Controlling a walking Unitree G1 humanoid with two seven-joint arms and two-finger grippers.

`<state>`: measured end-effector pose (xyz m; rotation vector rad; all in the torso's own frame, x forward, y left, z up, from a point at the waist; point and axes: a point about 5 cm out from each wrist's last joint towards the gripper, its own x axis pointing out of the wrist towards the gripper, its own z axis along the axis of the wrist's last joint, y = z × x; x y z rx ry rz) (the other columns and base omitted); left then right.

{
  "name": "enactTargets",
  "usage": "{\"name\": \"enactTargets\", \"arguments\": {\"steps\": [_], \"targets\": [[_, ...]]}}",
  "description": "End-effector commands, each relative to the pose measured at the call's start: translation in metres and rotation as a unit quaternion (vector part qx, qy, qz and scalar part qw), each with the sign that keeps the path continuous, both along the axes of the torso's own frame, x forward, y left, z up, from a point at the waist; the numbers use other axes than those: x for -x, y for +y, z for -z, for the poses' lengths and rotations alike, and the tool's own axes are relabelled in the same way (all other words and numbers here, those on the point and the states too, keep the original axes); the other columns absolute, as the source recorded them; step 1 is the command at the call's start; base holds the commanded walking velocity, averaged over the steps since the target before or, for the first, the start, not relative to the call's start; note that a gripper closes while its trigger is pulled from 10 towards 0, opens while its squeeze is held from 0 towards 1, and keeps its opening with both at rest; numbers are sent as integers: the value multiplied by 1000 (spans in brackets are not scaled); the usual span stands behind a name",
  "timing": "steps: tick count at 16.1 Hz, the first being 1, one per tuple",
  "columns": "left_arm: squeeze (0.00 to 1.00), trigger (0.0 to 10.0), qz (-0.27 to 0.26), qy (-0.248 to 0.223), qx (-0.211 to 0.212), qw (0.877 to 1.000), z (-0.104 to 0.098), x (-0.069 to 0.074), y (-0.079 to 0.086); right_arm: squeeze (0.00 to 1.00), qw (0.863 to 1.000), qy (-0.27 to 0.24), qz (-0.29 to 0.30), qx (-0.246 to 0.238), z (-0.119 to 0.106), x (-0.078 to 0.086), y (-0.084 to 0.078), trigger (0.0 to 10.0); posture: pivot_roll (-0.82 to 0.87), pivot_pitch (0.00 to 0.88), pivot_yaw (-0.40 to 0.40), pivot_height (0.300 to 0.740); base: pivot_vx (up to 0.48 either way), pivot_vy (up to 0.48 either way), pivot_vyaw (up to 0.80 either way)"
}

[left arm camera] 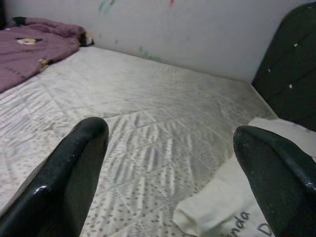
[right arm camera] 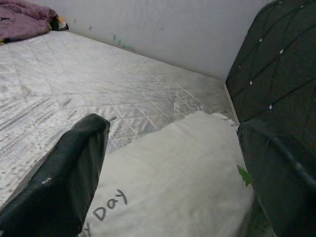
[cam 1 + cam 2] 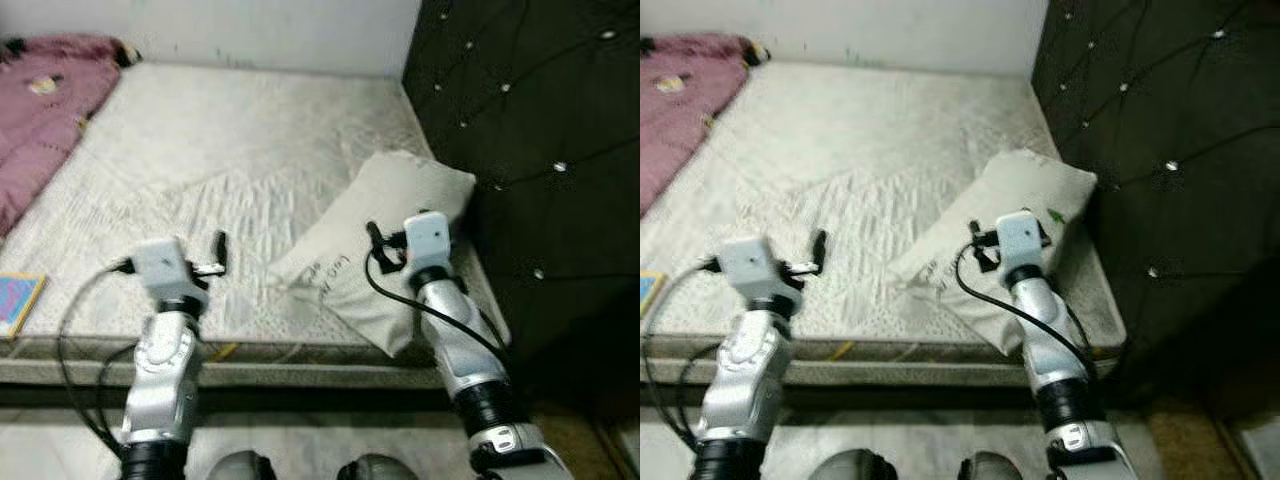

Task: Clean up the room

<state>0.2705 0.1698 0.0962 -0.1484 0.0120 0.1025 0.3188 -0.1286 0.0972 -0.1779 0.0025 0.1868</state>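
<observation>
1. White quilted mattress [image 3: 250,170], bare across most of its top, lying between a pale wall and a dark tufted headboard [image 3: 540,130].
2. Pale pillow [image 3: 385,250] with printed lettering, lying slantwise on the mattress corner nearest the headboard.
3. Purple blanket [image 3: 45,110], bunched at the far left of the mattress.
4. Colourful book [image 3: 20,300], flat at the near left edge of the mattress.
5. Left gripper [image 1: 168,163]: fingers spread wide, empty, over the quilted surface just beside the pillow's end.
6. Right gripper [image 2: 173,163]: fingers spread wide, empty, directly over the pillow.
</observation>
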Motion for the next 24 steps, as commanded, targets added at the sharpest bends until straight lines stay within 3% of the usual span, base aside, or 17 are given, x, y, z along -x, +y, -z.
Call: {"name": "enactTargets", "arguments": {"steps": [1, 12, 18, 21, 22, 24], "targets": [[0, 10000, 12, -9, 6, 1000, -4, -1, -5, 0, 1000, -1, 5, 0, -3, -2, -5, 10000, -78, 0, -33, 740, 296, 0, -619], [0, 10000, 16, -7, 3, 1000, -4, -2, -6, 0, 1000, -3, 0, 1, -4, -2, -4, 10000, -80, 0, -34, 740, 330, 0, -38], [0, 10000, 4, -7, 3, 1000, -3, -1, -3, 0, 1000, -7, -2, 3, -6, -3, -5, 10000, -71, 0, -33, 740, 0, 0, 0], [0, 10000, -53, -11, -41, 998, -7, 6, 7, 0, 1000, -15, 0, 17, -7, -2, -6, 10000, -80, 0, -18, 740, 0, 0, 438], [0, 10000, -61, -5, -38, 997, -7, 10, 11, 0, 1000, -19, 3, 17, -8, 1, -8, 10000, -79, 0, -14, 740, 0, 0, 800], [0, 10000, -21, -11, -31, 999, -9, 18, 14, 0, 1000, -12, 19, -1, -8, 3, -13, 10000, -54, 0, -31, 740, 0, 0, 284]]}}
